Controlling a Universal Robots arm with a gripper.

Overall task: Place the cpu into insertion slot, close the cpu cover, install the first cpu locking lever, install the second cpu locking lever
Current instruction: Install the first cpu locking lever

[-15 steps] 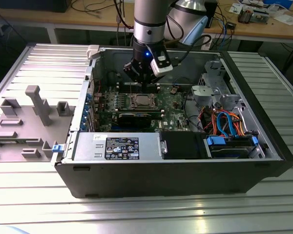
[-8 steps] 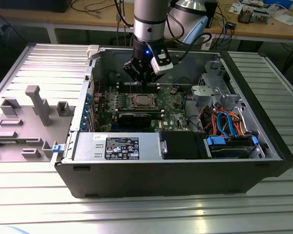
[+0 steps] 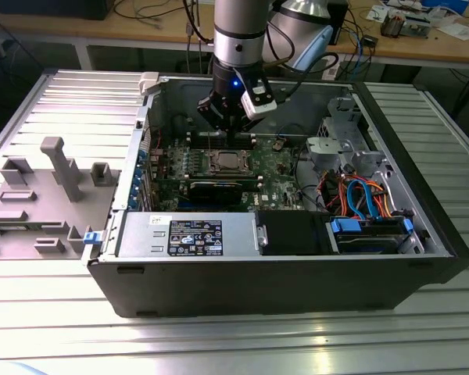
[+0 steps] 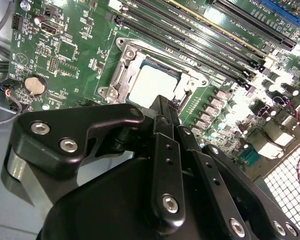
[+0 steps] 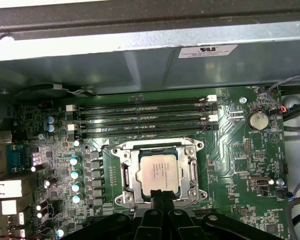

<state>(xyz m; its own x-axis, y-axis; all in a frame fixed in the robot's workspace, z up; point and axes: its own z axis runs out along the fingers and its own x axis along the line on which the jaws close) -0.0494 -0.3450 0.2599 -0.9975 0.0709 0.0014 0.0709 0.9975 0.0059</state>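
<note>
Item: cpu (image 5: 159,172), 1 thin chip, judged light, rigid, fragile; grip by edges. Lies framed by cpu cover (image 5: 192,172), just beyond claw (image 5: 160,196). Claw closed, holding nothing.

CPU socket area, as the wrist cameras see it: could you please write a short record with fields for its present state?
cpu: lies flat in the insertion slot, silver top up
cpu cover: down, its window framing the chip
claw: shut, tips at the slot's edge; contact cannot be told
locking levers: position not clear
setting: green motherboard inside an open computer case
</note>
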